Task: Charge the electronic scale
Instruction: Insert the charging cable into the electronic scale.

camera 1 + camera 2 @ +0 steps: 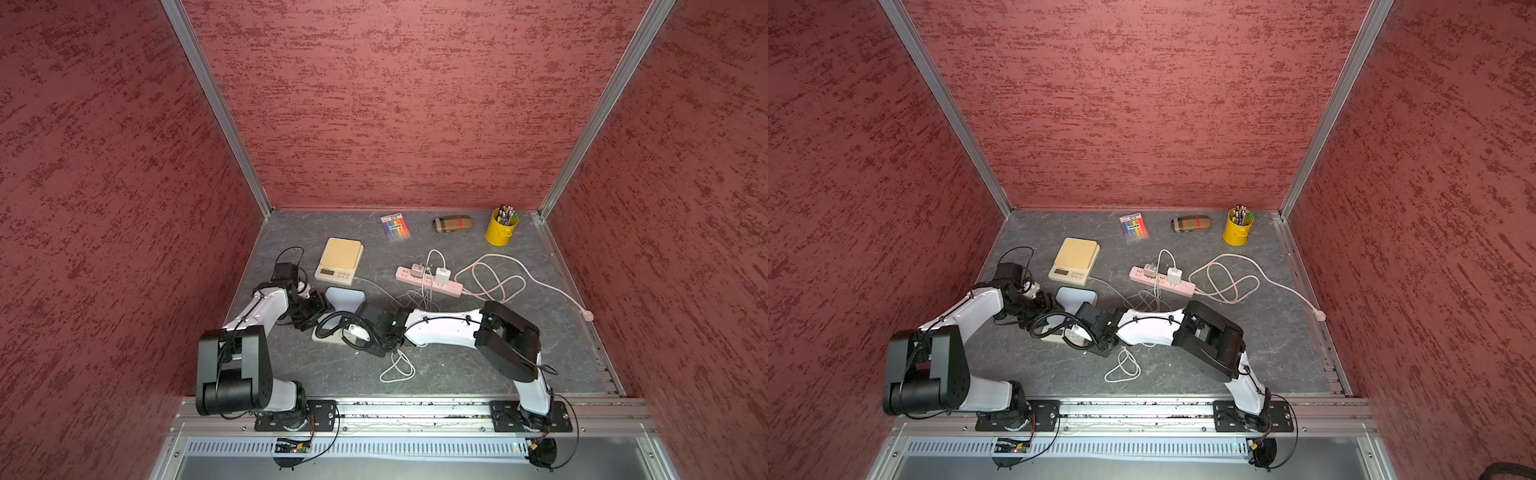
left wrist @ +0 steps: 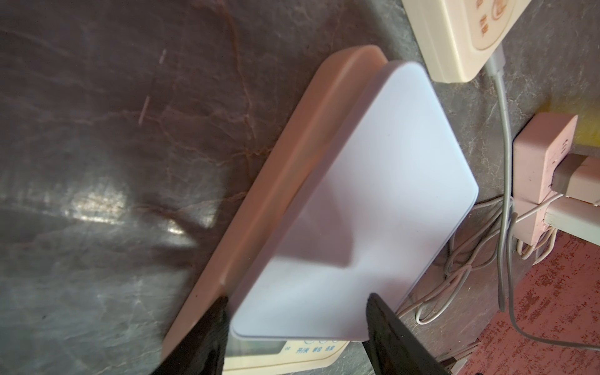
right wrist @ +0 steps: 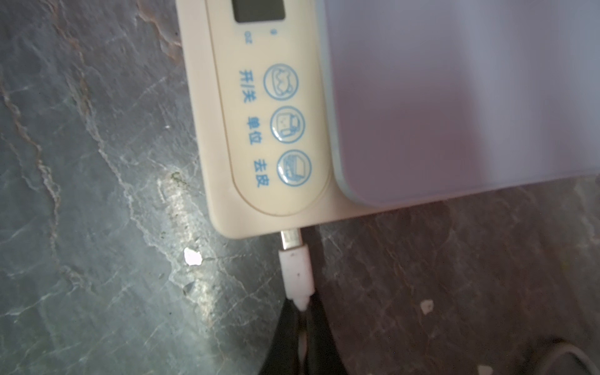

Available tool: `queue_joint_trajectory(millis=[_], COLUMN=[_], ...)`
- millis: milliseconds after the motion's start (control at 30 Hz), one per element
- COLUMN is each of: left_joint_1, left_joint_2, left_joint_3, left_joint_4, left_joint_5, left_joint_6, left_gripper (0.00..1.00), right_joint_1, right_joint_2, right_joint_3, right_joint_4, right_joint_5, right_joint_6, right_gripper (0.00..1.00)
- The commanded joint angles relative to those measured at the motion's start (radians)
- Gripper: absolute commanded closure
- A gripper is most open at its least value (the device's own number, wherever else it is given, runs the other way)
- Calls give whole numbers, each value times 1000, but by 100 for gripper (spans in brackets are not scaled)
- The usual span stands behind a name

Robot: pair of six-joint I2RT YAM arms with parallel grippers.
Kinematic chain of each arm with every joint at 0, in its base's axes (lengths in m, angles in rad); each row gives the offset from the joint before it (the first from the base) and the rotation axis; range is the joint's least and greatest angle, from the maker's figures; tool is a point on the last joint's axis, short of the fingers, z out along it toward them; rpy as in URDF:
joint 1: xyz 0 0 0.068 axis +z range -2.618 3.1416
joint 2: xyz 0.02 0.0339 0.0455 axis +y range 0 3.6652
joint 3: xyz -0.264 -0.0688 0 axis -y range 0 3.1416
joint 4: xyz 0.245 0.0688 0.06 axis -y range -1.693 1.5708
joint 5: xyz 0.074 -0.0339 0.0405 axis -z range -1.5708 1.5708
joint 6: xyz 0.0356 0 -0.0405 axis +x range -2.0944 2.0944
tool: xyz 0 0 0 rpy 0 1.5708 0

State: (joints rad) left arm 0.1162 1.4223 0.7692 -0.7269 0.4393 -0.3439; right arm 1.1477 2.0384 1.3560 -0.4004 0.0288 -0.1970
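Observation:
The electronic scale [image 1: 345,297] [image 1: 1076,296], cream with a pale lavender platform [image 2: 357,194], lies left of the table's middle, towards the front. My left gripper [image 2: 295,311] [image 1: 320,309] is part open across it, one finger [image 2: 201,334] on the body's side and one at the platform's edge. My right gripper [image 3: 302,308] [image 1: 365,332] is shut on the white charging plug [image 3: 297,272]. The plug's metal tip [image 3: 291,238] meets the side edge of the scale [image 3: 259,146] below its three blue buttons, most of the tip still showing.
A second, tan-topped scale [image 1: 338,259] stands behind with a cable in it. The pink power strip [image 1: 428,282] holds two chargers, with cables trailing around it. A white cable loop [image 1: 397,368] lies in front. A marker pack [image 1: 395,226], case [image 1: 453,223] and yellow pen cup [image 1: 501,226] line the back.

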Motion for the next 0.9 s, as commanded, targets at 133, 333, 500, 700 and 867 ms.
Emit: queue_joint_trajectory(millis=[133, 333, 500, 700, 867], left_joint_1=[-23, -23, -23, -24, -25], left_joint_2=[51, 53, 52, 51, 51], left_joint_3=[-53, -52, -51, -52, -52], left_joint_4=[-26, -25, -26, -26, -26], left_joint_5=[-11, -11, -13, -13, -14], left_joint_6=[-5, -5, -6, -5, -4], left_gripper=[33, 33, 33, 33, 33], right_joint_1=[7, 7, 6, 6, 6], right_joint_2=[-39, -59, -60, -69, -88], right_joint_3=[-2, -22, -33, -46, -61], right_joint_4=[109, 132, 146, 158, 175], right_joint_5=[-4, -3, -3, 4, 10], right_joint_6=[23, 28, 32, 37, 41], right_gripper=[100, 100, 100, 100, 100])
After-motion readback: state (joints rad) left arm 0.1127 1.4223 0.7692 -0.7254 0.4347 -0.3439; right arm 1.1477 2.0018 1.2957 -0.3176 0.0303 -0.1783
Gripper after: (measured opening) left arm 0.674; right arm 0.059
